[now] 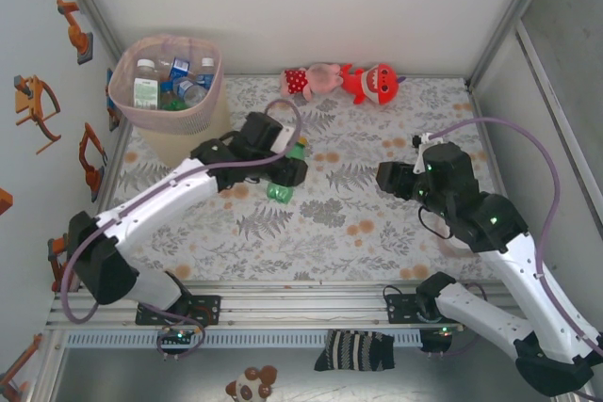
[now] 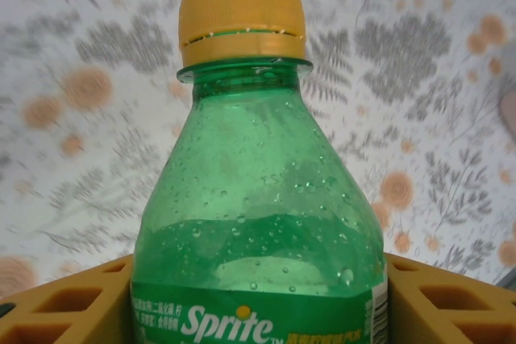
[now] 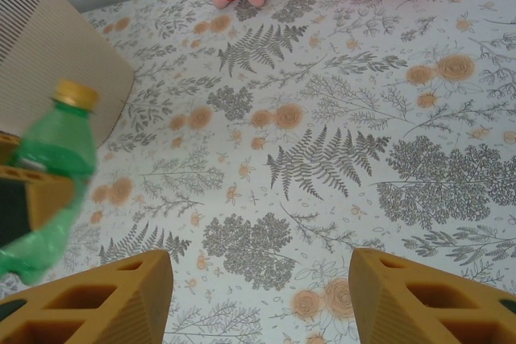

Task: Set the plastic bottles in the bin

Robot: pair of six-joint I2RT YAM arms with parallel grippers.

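Note:
A green Sprite bottle (image 2: 258, 199) with a yellow cap sits between the yellow fingers (image 2: 72, 304) of my left gripper (image 2: 258, 304), which is shut on its labelled body. From above, that bottle (image 1: 285, 182) lies tilted over the mat's left middle, cap toward the far right. The right wrist view has it at the left edge (image 3: 50, 168), blurred. The pink mesh bin (image 1: 203, 118) stands at the far left with several clear, blue-labelled bottles (image 1: 146, 85) inside. My right gripper (image 1: 386, 179) hovers open over bare mat (image 3: 262, 296).
A pink plush (image 1: 316, 80) and a red plush (image 1: 372, 82) lie at the mat's far edge. The bin's beige wall (image 3: 48, 62) rises at the right wrist view's upper left. Metal frame rails border the floral mat on both sides.

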